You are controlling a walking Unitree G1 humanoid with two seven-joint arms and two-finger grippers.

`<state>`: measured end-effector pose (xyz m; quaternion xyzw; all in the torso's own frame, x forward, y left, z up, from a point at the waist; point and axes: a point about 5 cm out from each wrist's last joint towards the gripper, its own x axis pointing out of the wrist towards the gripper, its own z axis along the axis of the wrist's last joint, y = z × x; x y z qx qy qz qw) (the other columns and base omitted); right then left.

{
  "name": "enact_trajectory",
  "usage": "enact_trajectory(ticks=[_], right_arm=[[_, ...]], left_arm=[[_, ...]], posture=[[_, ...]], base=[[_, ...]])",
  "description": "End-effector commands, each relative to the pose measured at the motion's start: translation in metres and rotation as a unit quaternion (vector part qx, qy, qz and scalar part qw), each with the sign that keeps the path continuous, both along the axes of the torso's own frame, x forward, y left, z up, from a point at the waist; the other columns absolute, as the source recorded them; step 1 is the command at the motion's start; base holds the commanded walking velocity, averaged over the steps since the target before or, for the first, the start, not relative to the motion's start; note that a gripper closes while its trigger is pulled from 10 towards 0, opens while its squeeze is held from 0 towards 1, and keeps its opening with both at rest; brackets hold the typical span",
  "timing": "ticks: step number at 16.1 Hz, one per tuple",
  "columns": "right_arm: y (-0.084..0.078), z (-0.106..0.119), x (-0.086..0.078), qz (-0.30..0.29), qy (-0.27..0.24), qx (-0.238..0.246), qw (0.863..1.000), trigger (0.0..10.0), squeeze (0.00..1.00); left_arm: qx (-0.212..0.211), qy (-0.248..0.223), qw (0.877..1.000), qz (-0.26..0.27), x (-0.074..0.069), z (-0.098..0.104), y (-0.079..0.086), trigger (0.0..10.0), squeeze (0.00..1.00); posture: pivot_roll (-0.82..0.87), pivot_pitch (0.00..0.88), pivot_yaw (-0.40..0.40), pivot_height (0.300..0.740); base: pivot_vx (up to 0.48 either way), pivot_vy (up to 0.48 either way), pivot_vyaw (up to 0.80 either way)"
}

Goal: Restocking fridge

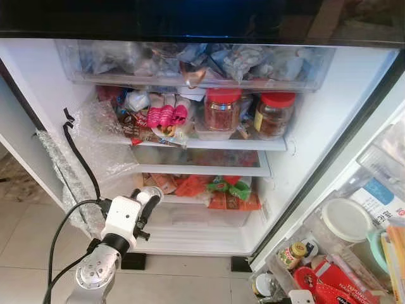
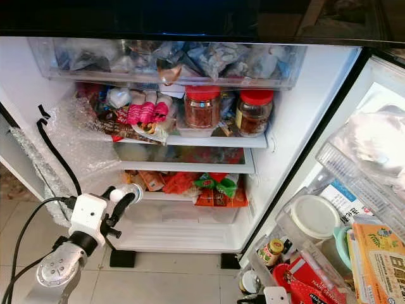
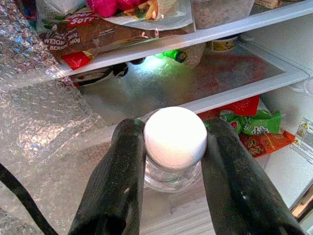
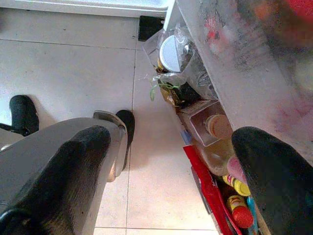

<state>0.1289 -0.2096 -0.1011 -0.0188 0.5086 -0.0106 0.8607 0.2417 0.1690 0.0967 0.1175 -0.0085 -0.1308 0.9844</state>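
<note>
Between my left gripper's [image 3: 174, 161] two black fingers sits a small clear bottle [image 3: 173, 169] with a white cap [image 3: 175, 137], clamped tight, held up before the open fridge [image 1: 316, 120], level with its lower shelf [image 3: 234, 93]. Bubble wrap [image 3: 44, 112] hangs beside it. My right gripper [image 4: 166, 171] hangs spread wide above the floor tiles [image 4: 63, 63], by the fridge door.

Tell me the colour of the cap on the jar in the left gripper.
White, on a small clear glass jar; clearest in the left wrist view.
</note>
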Motion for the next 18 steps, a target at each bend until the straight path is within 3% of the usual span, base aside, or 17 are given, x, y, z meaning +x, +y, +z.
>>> enact_trajectory(ticks=[1,7,11,18], right_arm=[[-0.0035,-0.0009,-0.0045,0.000,0.009,-0.004,1.000,10.0,0.00],[-0.0032,-0.0011,-0.0046,0.002,0.011,-0.003,1.000,10.0,0.00],[-0.0021,-0.0007,-0.0035,0.007,0.008,0.004,1.000,10.0,0.00],[-0.0030,-0.0006,-0.0029,0.005,0.009,-0.001,1.000,10.0,0.00]], left_arm=[[0.010,-0.012,1.000,-0.009,0.0014,0.0063,-0.0031,10.0,0.00],[0.013,-0.011,1.000,-0.010,0.0010,0.0078,-0.0029,10.0,0.00],[0.015,-0.014,1.000,-0.011,0.0015,0.0094,-0.0036,10.0,0.00],[0.016,-0.014,1.000,-0.011,0.0027,0.0103,-0.0048,10.0,0.00]], posture=[[-0.05,0.056,-0.047,0.740],[-0.05,0.067,-0.049,0.740],[-0.05,0.073,-0.049,0.696],[-0.05,0.074,-0.050,0.696]], base=[[0.000,0.000,0.00],[0.000,0.000,0.00],[0.000,0.000,0.00],[0.000,0.000,0.00]])
